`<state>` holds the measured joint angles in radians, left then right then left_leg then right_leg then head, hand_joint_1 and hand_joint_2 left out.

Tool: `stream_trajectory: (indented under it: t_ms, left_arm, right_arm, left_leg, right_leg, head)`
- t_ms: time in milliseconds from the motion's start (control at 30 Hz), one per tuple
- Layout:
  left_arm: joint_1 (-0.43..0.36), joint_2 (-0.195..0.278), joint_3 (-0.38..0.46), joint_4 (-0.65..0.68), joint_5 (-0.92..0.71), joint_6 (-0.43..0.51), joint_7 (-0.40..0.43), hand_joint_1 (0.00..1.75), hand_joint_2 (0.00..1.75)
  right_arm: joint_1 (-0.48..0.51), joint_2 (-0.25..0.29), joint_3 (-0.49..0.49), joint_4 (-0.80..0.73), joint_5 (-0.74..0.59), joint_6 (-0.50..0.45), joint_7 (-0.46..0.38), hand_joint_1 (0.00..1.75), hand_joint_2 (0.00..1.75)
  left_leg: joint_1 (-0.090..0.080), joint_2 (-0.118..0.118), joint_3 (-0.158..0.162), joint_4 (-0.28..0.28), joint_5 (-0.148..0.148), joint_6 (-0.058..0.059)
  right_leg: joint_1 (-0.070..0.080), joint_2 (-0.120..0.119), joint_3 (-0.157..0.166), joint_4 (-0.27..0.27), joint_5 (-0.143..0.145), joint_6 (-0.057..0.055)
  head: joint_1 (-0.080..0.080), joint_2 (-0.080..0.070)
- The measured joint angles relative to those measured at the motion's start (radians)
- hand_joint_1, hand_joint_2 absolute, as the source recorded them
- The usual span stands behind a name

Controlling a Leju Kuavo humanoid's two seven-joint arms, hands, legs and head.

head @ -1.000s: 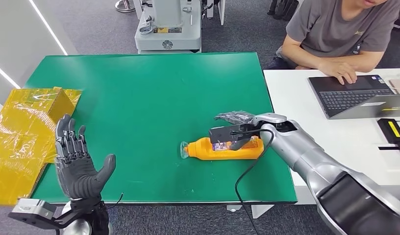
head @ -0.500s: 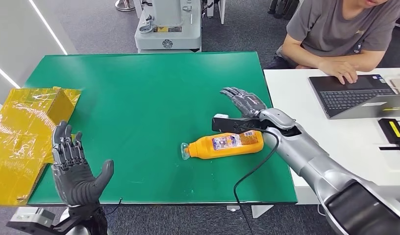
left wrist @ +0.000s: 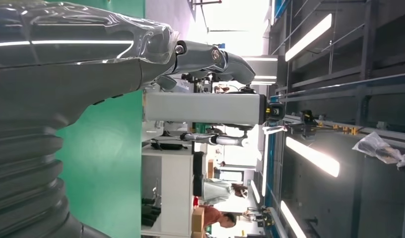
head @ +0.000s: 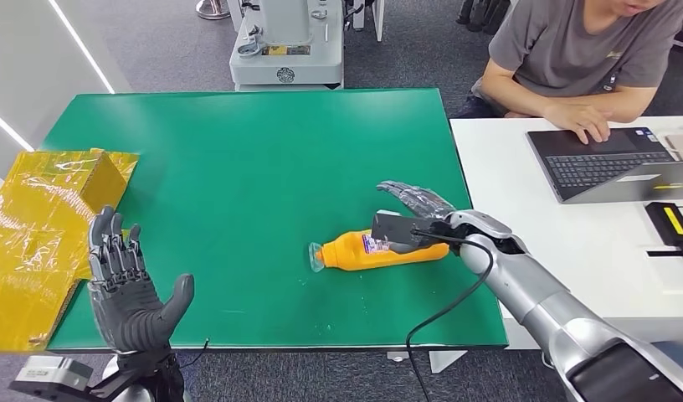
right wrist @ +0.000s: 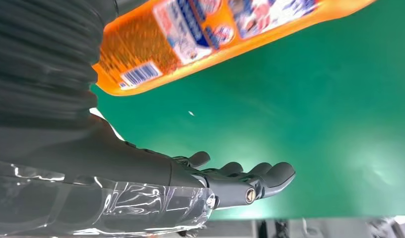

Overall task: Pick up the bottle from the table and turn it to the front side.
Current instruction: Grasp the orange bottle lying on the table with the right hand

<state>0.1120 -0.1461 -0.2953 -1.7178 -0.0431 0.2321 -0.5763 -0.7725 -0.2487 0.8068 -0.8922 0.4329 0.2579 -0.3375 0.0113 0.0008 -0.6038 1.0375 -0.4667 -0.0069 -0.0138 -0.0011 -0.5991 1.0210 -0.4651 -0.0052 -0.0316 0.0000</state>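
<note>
Our right robot hand point(head: 412, 204) hangs spread and empty just above the orange plastic bottle point(head: 373, 251), which lies on its side on the green counter point(head: 238, 167). We should wrap its middle firmly before lifting and rolling. Our left robot hand point(head: 129, 289) is spread, holding nothing.

Looks like a robotics lab inside an office-type space: grey carpet floor point(head: 154, 42), a green test table point(head: 238, 167), a white desk point(head: 572, 234) where a person point(head: 581, 59) works on a laptop point(head: 606, 163), machine base point(head: 286, 42) behind, strip lights point(left wrist: 314, 156) and exposed ceiling.
</note>
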Motion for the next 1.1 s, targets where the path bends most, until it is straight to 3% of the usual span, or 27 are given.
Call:
stream_trajectory:
  t_ms: [267, 600, 1100]
  left_arm:
    - [0.000, -0.005, 0.000, 0.000, -0.003, -0.004, 0.011, 0.00, 1.75]
    - [-0.001, -0.006, 0.000, 0.000, -0.002, -0.005, 0.017, 0.00, 1.75]
    - [-0.003, 0.002, 0.000, 0.000, 0.014, 0.017, 0.017, 0.00, 1.75]
  right_arm:
    - [-0.001, -0.035, -0.005, -0.014, -0.077, 0.098, 0.030, 0.00, 1.75]
    - [-0.022, -0.097, 0.015, -0.001, -0.112, 0.143, 0.058, 0.00, 1.75]
    - [-0.058, -0.114, 0.084, 0.103, -0.125, 0.179, 0.038, 0.00, 1.75]
  left_leg:
    - [0.000, 0.000, 0.000, 0.000, 0.000, 0.000]
    - [0.000, 0.000, -0.001, 0.000, 0.000, 0.000]
    - [0.000, 0.000, -0.001, 0.000, 0.000, 0.000]
  right_leg:
    - [0.000, 0.000, 0.000, 0.000, 0.000, 0.000]
    - [0.000, -0.001, 0.000, 0.000, 0.000, 0.000]
    - [0.000, 0.000, 0.000, 0.000, 0.000, 0.000]
  head:
    - [0.000, 0.000]
    - [0.000, 0.000]
    - [0.000, 0.000]
